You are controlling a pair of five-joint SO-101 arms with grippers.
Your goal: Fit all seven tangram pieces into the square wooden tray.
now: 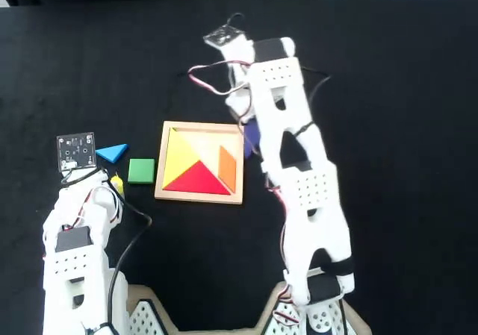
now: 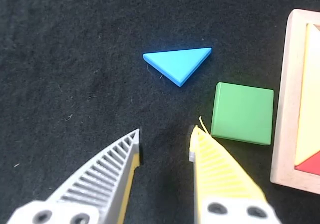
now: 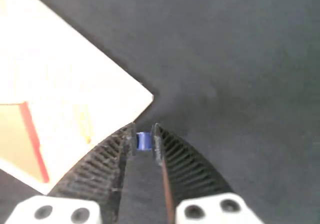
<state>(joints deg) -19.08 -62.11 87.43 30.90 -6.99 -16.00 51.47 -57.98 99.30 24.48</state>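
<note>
Right hand (image 3: pixel 144 134) pinches dark-blue piece (image 3: pixel 144 140) edge-on beside tray (image 3: pixel 75 79) corner, probably to lift it in. Left hand (image 2: pixel 165 139) spread near light-blue triangle (image 2: pixel 179 63) and green square (image 2: pixel 243 112), likely next pick.

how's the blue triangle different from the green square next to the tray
The blue triangle has three sides; the green square has four. The square lies close beside the tray rim; the triangle sits farther from it. The square's face looks larger than the triangle's. Both lie flat on the black table, outside the tray, apart.
</note>
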